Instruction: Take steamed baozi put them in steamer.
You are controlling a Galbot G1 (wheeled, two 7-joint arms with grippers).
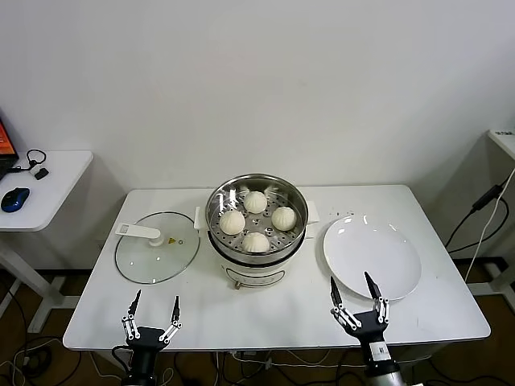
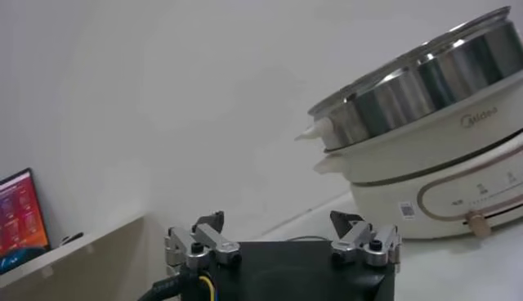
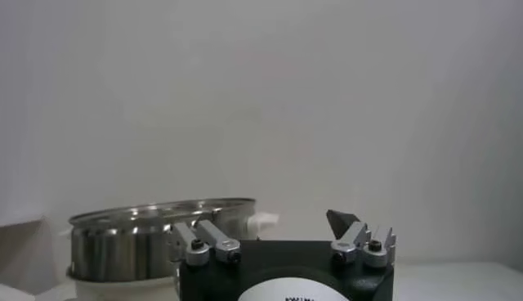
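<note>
Four steamed baozi [image 1: 255,221], small round off-white buns with pinched, pleated tops and a matte doughy skin, sit apart from one another on the perforated steel tray [image 1: 271,202] inside the steamer [image 1: 256,261]; the steamer is a round pot with a shiny steel wall and a smooth white base, standing at the middle of the white bench [image 1: 282,310]; its domed glass lid [image 1: 157,249], with a white handle, lies flat on the bench on the robot's left of the pot; a flat, glossy white plate [image 1: 372,257] lies on the right, bare; the left hand [image 1: 150,314] hovers at the near edge of the bench, fingers spread, holding nothing; the right hand [image 1: 360,297] hangs by the near rim of the plate, fingers spread wide, holding nothing.
</note>
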